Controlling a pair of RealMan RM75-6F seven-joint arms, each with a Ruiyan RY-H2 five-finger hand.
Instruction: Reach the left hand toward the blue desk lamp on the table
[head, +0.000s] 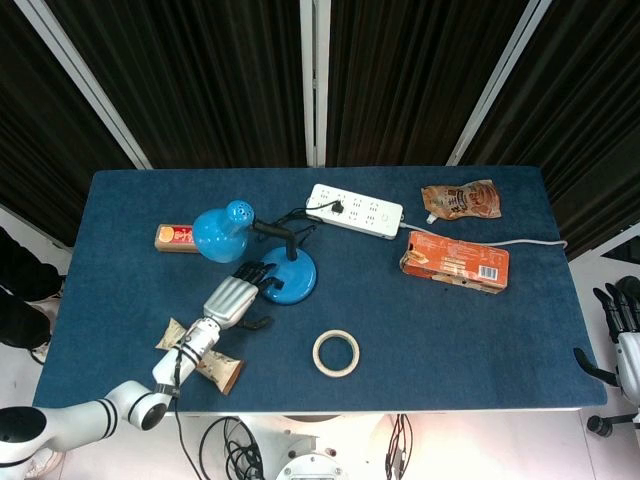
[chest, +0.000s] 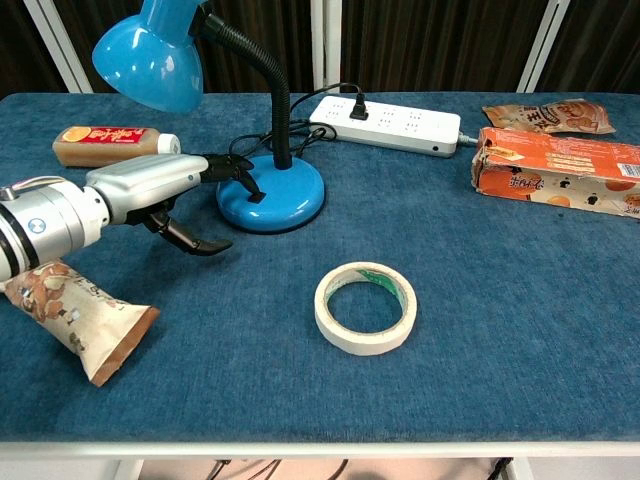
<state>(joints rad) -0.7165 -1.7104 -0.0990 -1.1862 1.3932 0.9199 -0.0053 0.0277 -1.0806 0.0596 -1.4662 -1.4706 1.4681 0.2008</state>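
The blue desk lamp (head: 285, 277) stands left of the table's middle, with a round base (chest: 272, 194), a black gooseneck and a blue shade (chest: 150, 62) leaning to the left. My left hand (chest: 160, 190) lies just left of the base, open, its dark fingertips (chest: 238, 172) reaching over the base's left side, thumb hanging below. In the head view the same left hand (head: 236, 293) sits at the base's lower left. My right hand (head: 620, 306) hangs off the table's right edge, holding nothing, fingers extended.
A roll of tape (chest: 365, 307) lies in front of the lamp. A snack packet (chest: 72, 314) rests under my left forearm. A bottle (chest: 115, 143) lies at far left; a power strip (chest: 390, 123), an orange box (chest: 560, 169) and a pouch (chest: 548, 115) sit behind.
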